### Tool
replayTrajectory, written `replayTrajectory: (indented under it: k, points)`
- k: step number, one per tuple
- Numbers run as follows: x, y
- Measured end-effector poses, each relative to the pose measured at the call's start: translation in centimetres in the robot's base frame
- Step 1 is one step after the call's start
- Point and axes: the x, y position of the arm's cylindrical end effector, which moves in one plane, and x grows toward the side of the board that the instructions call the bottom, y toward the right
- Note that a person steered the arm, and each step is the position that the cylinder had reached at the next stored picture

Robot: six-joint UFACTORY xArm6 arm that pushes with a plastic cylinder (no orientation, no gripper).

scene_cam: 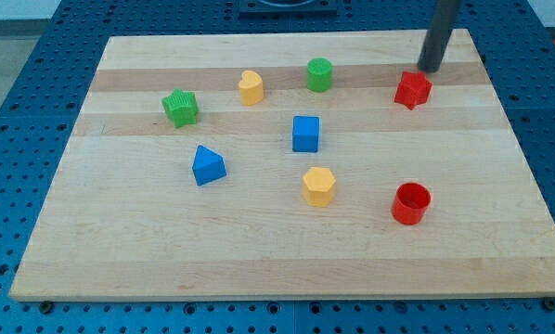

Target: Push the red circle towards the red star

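Observation:
The red circle (411,203) is a short red cylinder at the view's lower right of the wooden board (120,250). The red star (413,90) sits at the view's upper right, directly above the circle with a wide gap between them. My tip (430,70) is the lower end of the dark rod that comes down from the view's top right. It stands just above and to the right of the red star, close to it, and far from the red circle.
A green star (180,108), a yellow block (251,87) and a green cylinder (319,74) lie along the top. A blue cube (306,134), a blue triangle (208,165) and a yellow hexagon (319,186) lie in the middle.

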Motion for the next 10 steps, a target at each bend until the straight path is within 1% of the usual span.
replayTrajectory:
  k: [1, 2, 3, 4, 5, 6, 7, 8, 9, 10]
  points:
    - [5.0, -1.4]
    - [6.6, -0.6]
    - [1.4, -2.5]
    - [3.8, -7.1]
    - [8.7, -8.5]
    - [10.6, -6.1]
    - [11.8, -6.4]
    - [18.1, -3.5]
    - [24.3, 6.2]
    - [31.4, 10.3]
